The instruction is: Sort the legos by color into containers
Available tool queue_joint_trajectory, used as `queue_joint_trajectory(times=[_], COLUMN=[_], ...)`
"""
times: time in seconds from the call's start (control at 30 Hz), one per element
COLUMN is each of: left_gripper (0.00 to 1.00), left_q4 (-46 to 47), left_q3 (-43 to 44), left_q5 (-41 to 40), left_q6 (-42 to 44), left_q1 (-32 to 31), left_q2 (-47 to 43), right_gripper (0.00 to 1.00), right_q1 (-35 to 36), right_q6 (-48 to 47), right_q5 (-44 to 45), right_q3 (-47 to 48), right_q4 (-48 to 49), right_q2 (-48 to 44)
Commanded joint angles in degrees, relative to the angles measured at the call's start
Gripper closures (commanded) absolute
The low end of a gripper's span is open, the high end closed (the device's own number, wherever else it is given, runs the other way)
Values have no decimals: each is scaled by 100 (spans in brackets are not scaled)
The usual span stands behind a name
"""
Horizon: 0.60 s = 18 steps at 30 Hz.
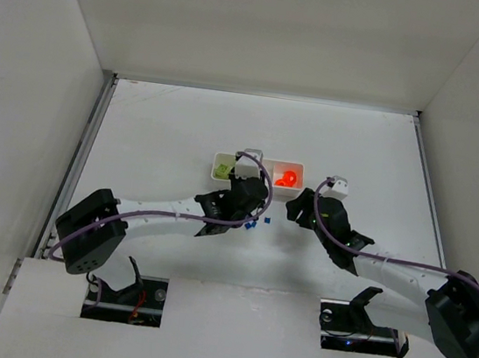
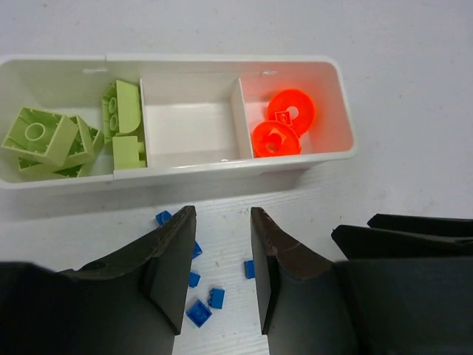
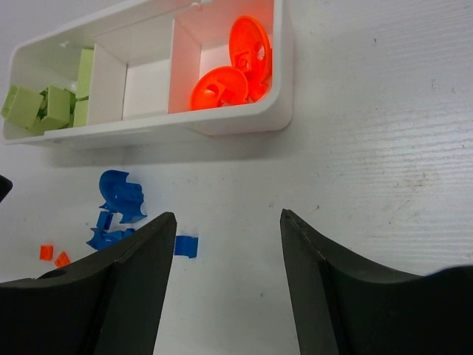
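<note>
The white three-compartment tray (image 2: 185,164) holds lime green legos (image 2: 44,139) in its left compartment and orange-red round pieces (image 2: 284,122) in its right one; the middle compartment is bare. Several small blue legos (image 2: 199,310) lie on the table just in front of the tray. My left gripper (image 2: 222,222) is open and empty, well above these blue pieces. My right gripper (image 3: 228,222) is open and empty, to the right of the blue pieces (image 3: 122,196), with one blue brick (image 3: 186,246) by its left finger. Two tiny orange bits (image 3: 53,255) lie left of them.
White walls enclose the table on three sides (image 1: 267,33). The tray (image 1: 256,184) sits mid-table, partly hidden by the left wrist (image 1: 242,193). The right gripper's body shows in the left wrist view (image 2: 414,233), close on the right.
</note>
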Motion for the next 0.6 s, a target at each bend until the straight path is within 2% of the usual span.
queue_joint_trajectory(times=[0.0,0.23,0.57], left_gripper=[66,65,66], left_q4=[-239,-829,-785], left_q3=[161,319,679], left_q5=[90,-341,-499], left_q6=[-57,-681,-787], left_q1=[33,-63,16], left_q2=[48,654,1428], right_gripper=[36,36,36], right_q1=[6,-2,-29], right_q6=[13,-5,4], right_q5=[1,-52,-87], right_q3=[31,39,-31], right_q4=[310,327,327], right_q2=[-2,33,-28])
